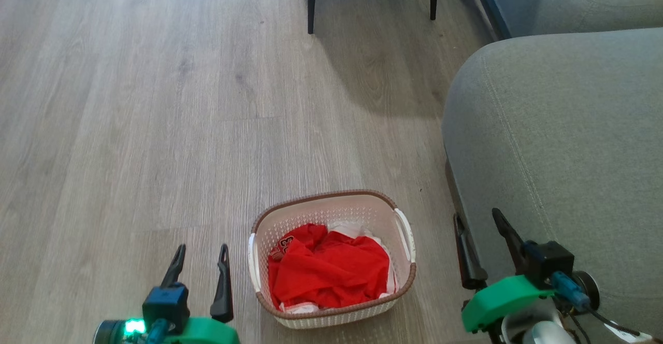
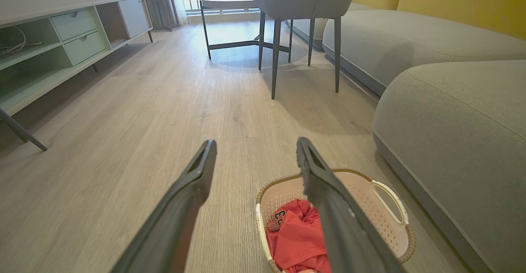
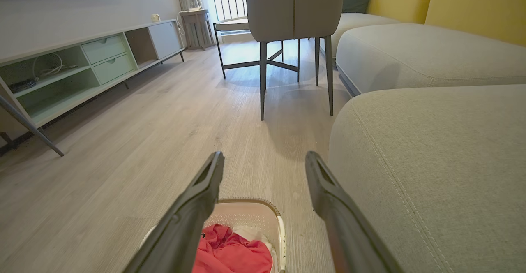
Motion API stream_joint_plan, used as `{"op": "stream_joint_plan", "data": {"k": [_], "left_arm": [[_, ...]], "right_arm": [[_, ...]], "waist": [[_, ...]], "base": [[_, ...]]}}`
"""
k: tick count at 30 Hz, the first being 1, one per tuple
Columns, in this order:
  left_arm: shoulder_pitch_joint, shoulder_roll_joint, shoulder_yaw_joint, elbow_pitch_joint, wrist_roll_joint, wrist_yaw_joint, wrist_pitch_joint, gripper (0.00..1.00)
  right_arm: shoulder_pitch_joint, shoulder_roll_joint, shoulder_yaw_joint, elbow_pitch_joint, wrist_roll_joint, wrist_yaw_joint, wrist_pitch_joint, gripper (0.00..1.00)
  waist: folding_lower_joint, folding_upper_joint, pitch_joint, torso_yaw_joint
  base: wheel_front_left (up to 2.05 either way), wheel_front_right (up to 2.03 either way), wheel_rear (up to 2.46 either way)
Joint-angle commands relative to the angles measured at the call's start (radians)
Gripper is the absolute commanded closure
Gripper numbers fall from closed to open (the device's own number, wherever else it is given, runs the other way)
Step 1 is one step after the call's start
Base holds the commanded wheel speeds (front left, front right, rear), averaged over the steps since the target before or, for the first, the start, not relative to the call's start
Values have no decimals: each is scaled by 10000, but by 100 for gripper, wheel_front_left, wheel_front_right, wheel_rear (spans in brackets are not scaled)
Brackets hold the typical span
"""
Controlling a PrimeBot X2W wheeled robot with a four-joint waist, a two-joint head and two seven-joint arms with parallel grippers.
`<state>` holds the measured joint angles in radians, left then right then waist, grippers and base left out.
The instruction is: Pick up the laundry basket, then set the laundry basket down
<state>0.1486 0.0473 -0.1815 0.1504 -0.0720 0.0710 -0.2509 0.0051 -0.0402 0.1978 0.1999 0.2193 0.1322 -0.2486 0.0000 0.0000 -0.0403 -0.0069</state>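
Two empty, spread claws: left gripper (image 1: 202,248), right gripper (image 1: 476,215), flanking laundry basket (image 1: 336,213) on wood floor (image 1: 155,100) by sofa (image 1: 559,126)

Home living room, grey sofa (image 3: 415,55), low sideboard (image 3: 107,57)

Laundry basket (image 2: 372,213) on wood floor (image 2: 164,100) beside grey sofa (image 2: 452,121) (red garment (image 2: 296,240) inside); left gripper (image 2: 255,143) before it, jaws parted.

Laundry basket (image 1: 331,212) on wood floor (image 1: 155,126).
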Motion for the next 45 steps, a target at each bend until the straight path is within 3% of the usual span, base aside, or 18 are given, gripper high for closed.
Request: {"op": "stream_joint_plan", "data": {"k": [1, 25, 45], "left_arm": [[-271, 38, 341, -267, -3, 69, -109, 0], [-614, 31, 241, -254, -282, 109, -109, 0], [-3220, 30, 313, 352, -471, 149, -109, 0]], "right_arm": [[-380, -100, 227, -333, -93, -15, -132, 0], [-616, -100, 155, -299, -165, -15, -132, 0], [-3494, -100, -319, 89, -752, -15, -132, 0]], "waist": [[0, 0, 7, 2], [0, 0, 547, 19], [0, 0, 4521, -47]], "base": [[0, 0, 0], [0, 0, 0], [0, 0, 0]]}}
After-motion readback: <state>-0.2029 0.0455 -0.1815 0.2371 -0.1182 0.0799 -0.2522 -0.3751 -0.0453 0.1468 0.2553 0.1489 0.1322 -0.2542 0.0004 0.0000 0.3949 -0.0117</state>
